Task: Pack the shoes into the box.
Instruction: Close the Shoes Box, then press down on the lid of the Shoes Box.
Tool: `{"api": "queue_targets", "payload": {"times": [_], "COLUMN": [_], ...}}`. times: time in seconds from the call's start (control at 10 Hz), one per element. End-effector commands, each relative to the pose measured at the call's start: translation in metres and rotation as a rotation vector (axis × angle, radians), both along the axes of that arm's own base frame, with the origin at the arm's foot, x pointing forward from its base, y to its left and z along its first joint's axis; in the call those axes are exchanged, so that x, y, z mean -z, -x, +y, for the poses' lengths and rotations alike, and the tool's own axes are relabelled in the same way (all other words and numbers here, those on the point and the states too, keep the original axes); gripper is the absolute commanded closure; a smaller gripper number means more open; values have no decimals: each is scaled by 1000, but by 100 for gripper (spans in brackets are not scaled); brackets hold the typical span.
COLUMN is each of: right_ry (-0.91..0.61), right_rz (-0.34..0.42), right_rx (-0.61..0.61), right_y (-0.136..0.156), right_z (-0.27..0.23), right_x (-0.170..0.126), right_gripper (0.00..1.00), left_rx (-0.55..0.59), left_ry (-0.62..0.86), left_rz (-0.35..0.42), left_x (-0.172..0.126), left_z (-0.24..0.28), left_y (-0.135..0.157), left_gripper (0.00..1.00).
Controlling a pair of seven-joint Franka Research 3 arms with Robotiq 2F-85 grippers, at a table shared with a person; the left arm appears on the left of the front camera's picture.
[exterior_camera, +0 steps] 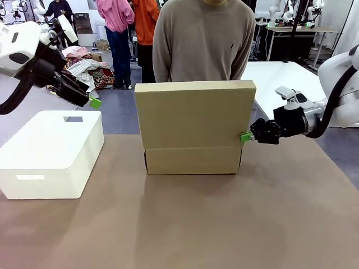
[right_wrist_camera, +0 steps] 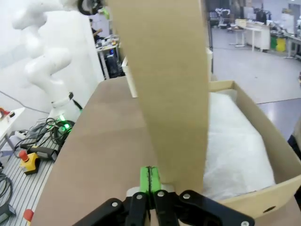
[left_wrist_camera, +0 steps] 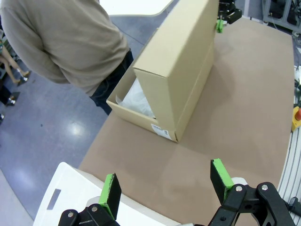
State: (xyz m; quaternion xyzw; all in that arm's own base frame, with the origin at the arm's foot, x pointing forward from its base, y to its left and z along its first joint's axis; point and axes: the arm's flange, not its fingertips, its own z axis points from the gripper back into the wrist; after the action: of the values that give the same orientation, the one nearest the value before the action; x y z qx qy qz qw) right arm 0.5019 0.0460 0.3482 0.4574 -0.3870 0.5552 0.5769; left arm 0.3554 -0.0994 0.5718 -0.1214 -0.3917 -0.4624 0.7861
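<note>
Box lid [exterior_camera: 194,115] touching closed right hand [exterior_camera: 245,137].

Right gripper [right_wrist_camera: 150,181] at bottom centre of frame, green pads [right_wrist_camera: 145,180] pressed together, nothing between them. Tips sit just at lower edge of box lid [right_wrist_camera: 160,89], tan cardboard panel rising upright through centre to top of frame; contact cannot be told. Right of lid, open box [right_wrist_camera: 277,155] with white tissue paper [right_wrist_camera: 235,146] crinkled inside. Brown table [right_wrist_camera: 108,141] fills left centre. White robot arm [right_wrist_camera: 47,61] at upper left. Cables and red button [right_wrist_camera: 22,155] at lower left. Far tables upper right.
</note>
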Motion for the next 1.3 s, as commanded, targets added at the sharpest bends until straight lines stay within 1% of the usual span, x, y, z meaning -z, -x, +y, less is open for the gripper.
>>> {"api": "queue_targets", "payload": {"times": [0.0, 0.3, 0.4, 0.7, 0.9, 1.0, 1.2], "right_ry": [17, 122, 136, 128, 171, 115, 115], "right_rz": [-59, -116, -121, -130, -126, -102, -102], "right_rx": [96, 173, 179, 157, 121, 116, 116], "right_y": [3, -12, -15, -15, -10, -17, -17], "right_z": [7, 12, 14, 18, 21, 15, 15], "right_x": [1, -4, -5, -22, -36, -25, -25], "right_gripper": [100, 100, 100, 100, 100, 100, 100], "left_rx": [19, 19, 19, 19, 19, 19, 19], "left_ry": [12, 12, 12, 12, 12, 12, 12], "left_rz": [-2, -2, -2, -2, -2, -2, -2], "left_x": [1, 1, 1, 1, 1, 1, 1], "left_z": [2, 2, 2, 2, 2, 2, 2], "left_y": [-1, -1, -1, -1, -1, -1, -1], "left_gripper": [0, 0, 0, 0, 0, 0, 0]}}
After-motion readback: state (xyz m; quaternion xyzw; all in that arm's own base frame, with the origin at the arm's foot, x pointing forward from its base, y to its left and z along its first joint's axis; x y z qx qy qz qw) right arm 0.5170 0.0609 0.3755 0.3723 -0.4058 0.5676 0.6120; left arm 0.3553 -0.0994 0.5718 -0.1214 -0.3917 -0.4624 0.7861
